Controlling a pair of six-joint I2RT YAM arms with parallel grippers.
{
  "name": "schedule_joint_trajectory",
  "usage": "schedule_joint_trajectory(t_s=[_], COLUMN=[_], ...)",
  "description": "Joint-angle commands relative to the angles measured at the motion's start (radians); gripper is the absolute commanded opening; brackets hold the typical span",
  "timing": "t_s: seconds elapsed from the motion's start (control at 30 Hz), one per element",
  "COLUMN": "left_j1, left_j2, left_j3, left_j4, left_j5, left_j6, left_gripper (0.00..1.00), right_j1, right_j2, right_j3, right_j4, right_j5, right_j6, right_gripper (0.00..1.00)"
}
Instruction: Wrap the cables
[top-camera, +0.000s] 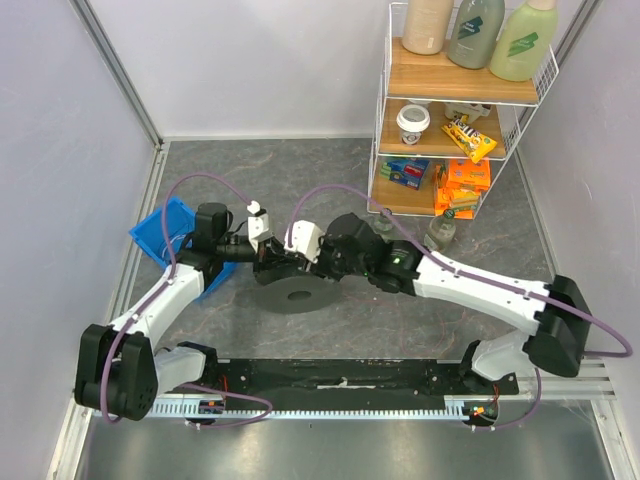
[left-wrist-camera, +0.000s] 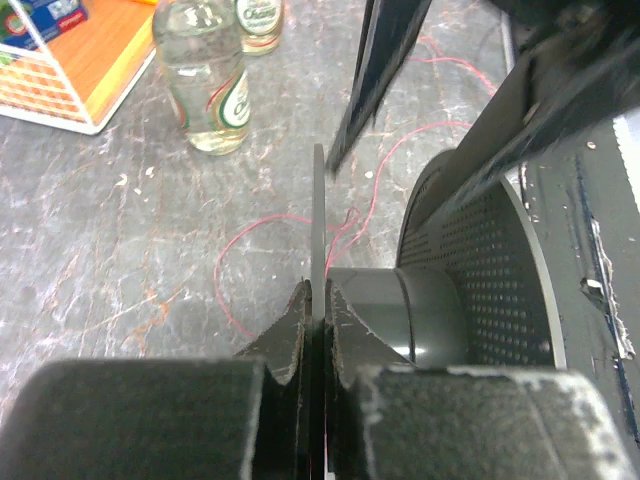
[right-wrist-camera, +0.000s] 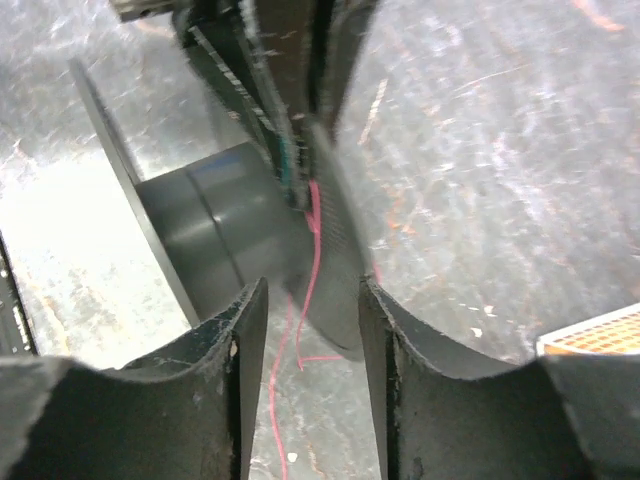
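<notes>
Evidently we had the left gripper (left-wrist-camera: 317, 300) shut hard on the thin rim of one flange of the spool (top-camera: 297, 296), with no gap showing between the pads and the disc. We judged that this grip was there to steady the spool while the other arm worked.

The right gripper (right-wrist-camera: 312, 300) stood partly open and held nothing. Its jaws straddled the edge of the same flange, and the cable (right-wrist-camera: 309, 262) ran down through the gap untouched, which we took as room for the wire to slide rather than be pinched.

The rest of the cable lay in loose loops on the table (left-wrist-camera: 90, 260), between the spool and the bottles (left-wrist-camera: 205, 90) to the right. One strand rose to the left gripper's fingertips, and the hub looked bare, so we reckoned the wrapping had hardly begun.

The spool was matte dark grey: a smooth round hub, one plain thin flange, and one dotted with small holes. The cable was string-thin, pink and limp. The pads were black, scuffed and flaking at their edges. The table was grey and marbled, and the bottles were clear glass.
</notes>
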Motion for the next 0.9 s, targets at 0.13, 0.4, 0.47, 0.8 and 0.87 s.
schedule_joint_trajectory(t_s=[0.13, 0.4, 0.47, 0.8, 0.87], left_j1=[-0.001, -0.016, -0.034, -0.113, -0.114], left_j2=[-0.024, -0.071, -0.091, -0.176, -0.187], left_j3=[0.126, 0.201, 0.21, 0.229, 0.235], left_j4=[-0.149, -0.175, -0.175, -0.19, -0.186], left_j5=[0.009, 0.046, 0.044, 0.023, 0.026], left_j6=[0.072, 0.15, 0.168, 0.241, 0.225], left_gripper=[0.02, 0.02, 0.02, 0.02, 0.02], right_j1=[-0.073, -0.116, -0.116, -0.116, -0.116], right_j2=[-0.172, -0.217, -0.224, -0.202, -0.203], right_j3=[-0.028, -0.028, -0.03, -0.011, -0.022], right_j4=[-0.005, 0.019, 0.047, 0.098, 0.096], right_j5=[-0.068, -0.206, -0.242, -0.343, -0.346], right_j6=[-0.016, -0.061, -0.065, -0.096, -0.107], right_gripper=[0.61, 0.69, 0.7, 0.61, 0.54])
